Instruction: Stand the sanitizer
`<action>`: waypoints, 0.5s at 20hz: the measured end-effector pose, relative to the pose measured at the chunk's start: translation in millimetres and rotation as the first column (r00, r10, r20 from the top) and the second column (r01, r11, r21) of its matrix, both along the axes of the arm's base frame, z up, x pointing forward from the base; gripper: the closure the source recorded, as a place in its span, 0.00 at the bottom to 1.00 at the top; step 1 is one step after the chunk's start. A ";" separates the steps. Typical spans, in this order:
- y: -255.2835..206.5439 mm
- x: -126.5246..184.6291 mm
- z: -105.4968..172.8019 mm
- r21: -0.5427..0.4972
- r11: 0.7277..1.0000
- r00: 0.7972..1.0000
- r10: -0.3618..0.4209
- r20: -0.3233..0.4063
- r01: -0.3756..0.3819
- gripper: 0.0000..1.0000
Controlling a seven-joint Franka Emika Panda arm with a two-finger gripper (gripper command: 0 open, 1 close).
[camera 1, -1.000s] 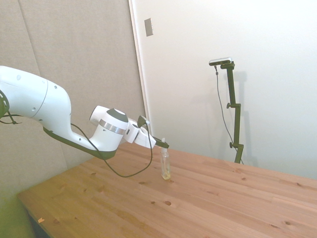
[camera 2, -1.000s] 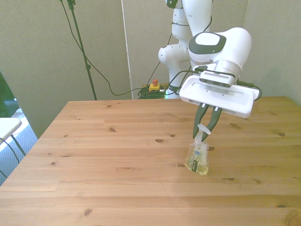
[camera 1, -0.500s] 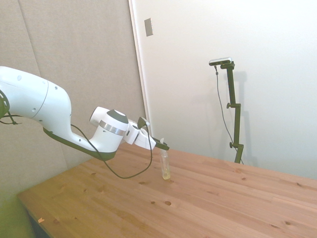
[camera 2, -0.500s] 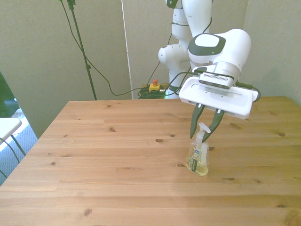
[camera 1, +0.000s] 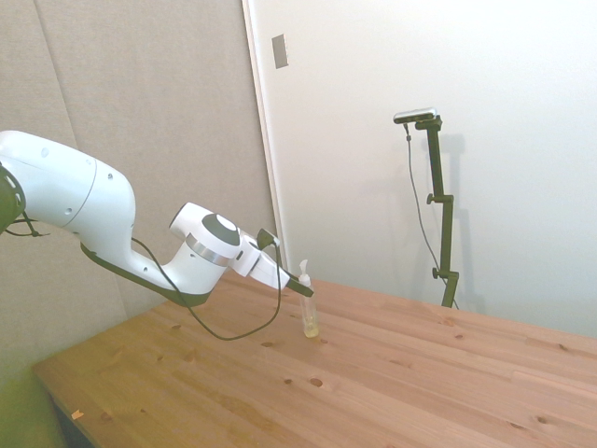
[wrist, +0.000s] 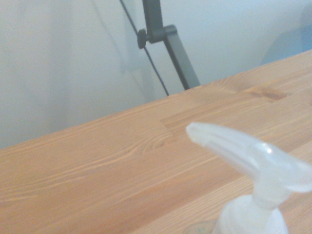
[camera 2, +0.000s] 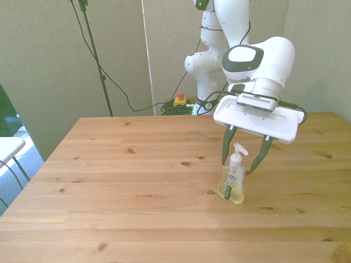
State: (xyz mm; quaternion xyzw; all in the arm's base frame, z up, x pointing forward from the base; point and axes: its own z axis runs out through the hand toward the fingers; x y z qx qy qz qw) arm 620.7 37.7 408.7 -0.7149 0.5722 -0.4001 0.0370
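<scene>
Now the sanitizer stands upright (untouched) on the table between the gripper's spread fingers.

Wooden table of pale pine planks, dotted with small dark knots, filling the lower part of the front view; same table seen at an angle in the side view, and close up, blurred, in the wrist view; behind it in the side view, a beige padded wall panel beside a plain white wall, with a small grey wall plate high up near the seam; in the front view, beyond the table's far edge, a yellow box with a red button by the robot's base among tangled cables; at the front view's left, the corner of a white surface.
</scene>
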 end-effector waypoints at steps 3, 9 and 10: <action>-1.7 0.1 0.7 0.016 1.000 0.999 0.014 -0.035 -0.013 0.00; 6.8 -6.7 -0.6 0.101 0.992 0.984 0.094 -0.153 -0.079 0.00; 8.1 -10.7 -0.4 0.122 0.988 0.977 0.116 -0.181 -0.095 0.00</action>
